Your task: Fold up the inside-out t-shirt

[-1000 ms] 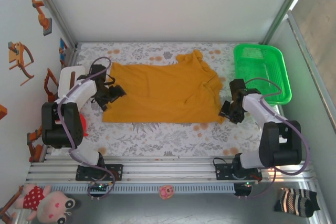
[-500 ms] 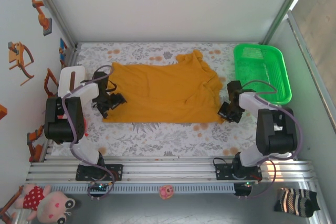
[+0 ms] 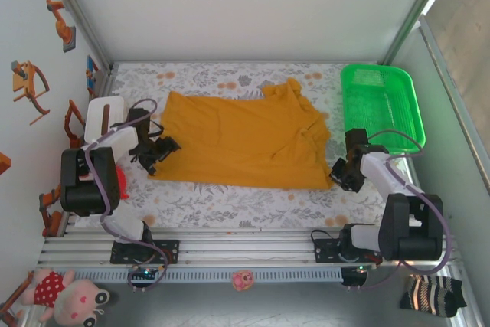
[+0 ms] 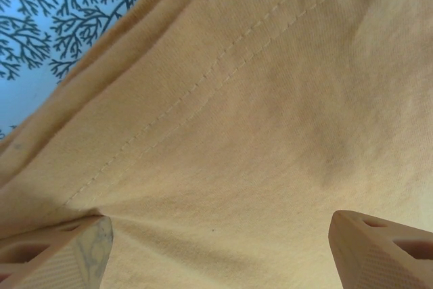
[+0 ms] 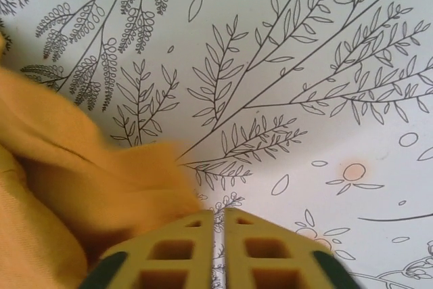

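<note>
**Mustard t-shirt spread on a leaf-print table between two robot grippers**

The inside-out t-shirt (image 3: 237, 139) is mustard yellow, soft and matte. In the overhead view it lies mostly flat across the middle of the leaf-print tablecloth (image 3: 230, 197). Its left part is smooth, while its right part is creased and bunched, with a small peak of cloth at the far edge. In the left wrist view, a double row of stitching runs diagonally across the fabric (image 4: 257, 99).

The left gripper (image 3: 159, 151) sits at the shirt's left edge. Its two fingers stand wide apart, one (image 4: 57, 255) low on the left of its camera picture and one (image 4: 385, 248) low on the right. Shirt fabric spans the whole gap between them, puckering slightly at the left fingertip.

The right gripper (image 3: 339, 176) is at the shirt's near right corner. Its yellow fingers (image 5: 169, 255) are drawn almost together, leaving only a hairline slit. A bunched fold of the shirt (image 5: 67, 187) lies just left of them, up against the left fingertip.

That fold is blurred, so I cannot tell whether any cloth is caught between the right fingers. Both wrist pictures cut the fingers off at the bottom edge. A green plastic basket (image 3: 377, 67) sits at the far right of the table, apart from the shirt.
</note>
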You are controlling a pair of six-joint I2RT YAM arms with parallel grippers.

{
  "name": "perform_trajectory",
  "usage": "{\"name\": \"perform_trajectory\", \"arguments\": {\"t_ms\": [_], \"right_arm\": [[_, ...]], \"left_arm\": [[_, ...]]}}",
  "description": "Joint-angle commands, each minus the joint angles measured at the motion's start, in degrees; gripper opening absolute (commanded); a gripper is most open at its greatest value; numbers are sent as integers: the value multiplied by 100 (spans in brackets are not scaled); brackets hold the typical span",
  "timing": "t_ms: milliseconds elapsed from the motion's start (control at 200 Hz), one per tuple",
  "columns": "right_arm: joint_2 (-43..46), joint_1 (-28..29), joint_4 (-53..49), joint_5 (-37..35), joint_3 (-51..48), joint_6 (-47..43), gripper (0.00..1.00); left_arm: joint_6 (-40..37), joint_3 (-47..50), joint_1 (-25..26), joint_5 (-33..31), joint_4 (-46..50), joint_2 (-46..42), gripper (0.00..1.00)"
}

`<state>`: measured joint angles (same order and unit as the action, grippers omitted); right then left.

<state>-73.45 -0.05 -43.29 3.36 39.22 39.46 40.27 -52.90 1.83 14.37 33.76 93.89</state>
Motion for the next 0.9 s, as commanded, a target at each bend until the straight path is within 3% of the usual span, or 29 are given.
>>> {"name": "perform_trajectory", "arguments": {"t_ms": [0,155,325,516,691,896], "right_arm": [[127,-56,-302,-26,184,17,22],[421,-49,-446,366,851,-218,25],[-177,43,99,1424,1759,-458,25],[-1401,673,240,1130,2855,-551,43],[-2441,1200,-72,430,3704,-712,46],[-3177,1289,-239,-29,4128,-483,50]], "left_arm": [[70,131,-59,-300,452,-196,84],[-97,-397,-59,-354,720,-775,84],[-468,-1424,-5,-16,750,-220,84],[-663,-2102,259,57,758,835,85],[-591,-1955,420,-34,662,1050,85],[-499,-1598,475,-65,523,773,86]]}}
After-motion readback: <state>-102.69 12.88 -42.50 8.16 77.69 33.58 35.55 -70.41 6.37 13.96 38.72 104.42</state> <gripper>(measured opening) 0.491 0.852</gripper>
